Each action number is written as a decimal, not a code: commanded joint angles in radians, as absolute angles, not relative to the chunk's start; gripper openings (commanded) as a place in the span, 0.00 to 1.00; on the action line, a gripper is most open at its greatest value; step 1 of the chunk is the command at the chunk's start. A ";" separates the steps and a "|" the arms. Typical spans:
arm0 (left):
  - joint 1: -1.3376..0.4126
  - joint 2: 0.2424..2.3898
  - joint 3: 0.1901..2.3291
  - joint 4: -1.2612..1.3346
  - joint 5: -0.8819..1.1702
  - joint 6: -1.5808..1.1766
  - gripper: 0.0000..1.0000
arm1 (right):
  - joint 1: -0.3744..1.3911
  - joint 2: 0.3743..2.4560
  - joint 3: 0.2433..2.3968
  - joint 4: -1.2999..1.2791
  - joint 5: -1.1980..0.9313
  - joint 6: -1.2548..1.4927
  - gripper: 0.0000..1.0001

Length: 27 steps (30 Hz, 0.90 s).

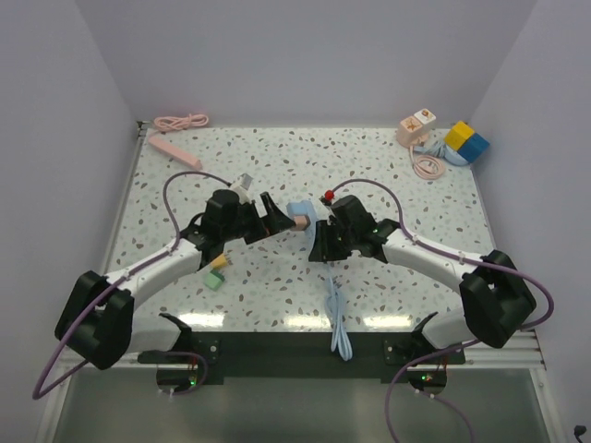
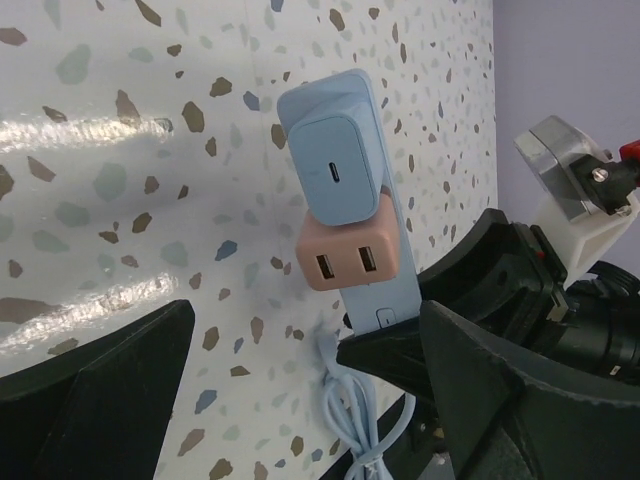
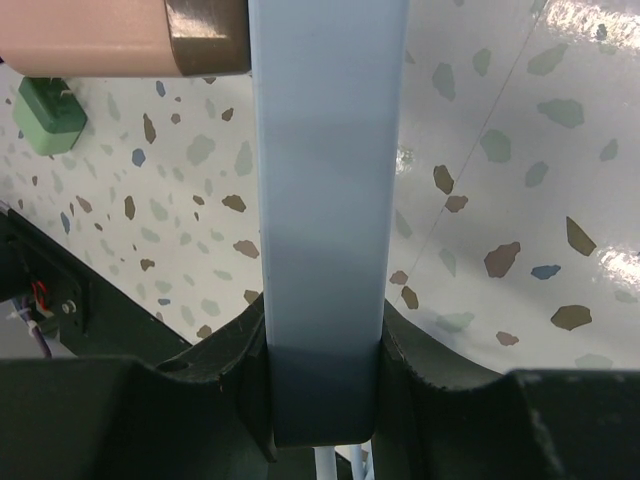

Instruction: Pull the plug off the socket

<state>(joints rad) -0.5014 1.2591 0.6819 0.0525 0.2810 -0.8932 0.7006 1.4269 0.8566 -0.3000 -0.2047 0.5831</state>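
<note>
R claw [image 3: 322, 395] is pinching the light-blue socket strip [image 3: 325, 200] by its front & back, w/ the strip sticking out past the fingers. L claw [image 2: 310, 340] is spread wide, holding nothing, & faces the strip's front. Two plugs sit in the strip: a blue plug [image 2: 335, 175] & a pink plug [image 2: 348, 262] right next to it, touching. Strip's blue cord [image 1: 338, 323] runs to the near edge of the speckled table [image 1: 277, 166]. Small green thing [image 1: 214, 279] lies by the L arm.
</note>
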 commanded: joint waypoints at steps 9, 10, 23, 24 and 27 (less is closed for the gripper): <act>-0.572 1.405 0.762 0.253 0.241 -1.011 1.00 | 0.719 1.425 0.925 -0.212 -0.213 0.609 0.00; -0.572 1.407 0.759 0.259 0.232 -1.014 1.00 | 0.721 1.425 0.927 -0.212 -0.215 0.609 0.00; -0.574 1.451 0.753 0.305 0.219 -1.043 0.36 | 0.723 1.425 0.917 -0.195 -0.204 0.623 0.00; -0.574 1.447 0.746 0.302 0.218 -1.040 0.30 | 0.726 1.425 0.920 -0.198 -0.199 0.623 0.00; -0.571 1.407 0.727 0.275 0.195 -1.039 0.07 | 0.721 1.422 0.907 -0.222 -0.114 0.676 0.00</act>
<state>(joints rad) -0.5709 1.4483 0.7334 0.2474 0.2279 -1.0382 0.7193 1.4353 0.8661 -0.2848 -0.1917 0.6235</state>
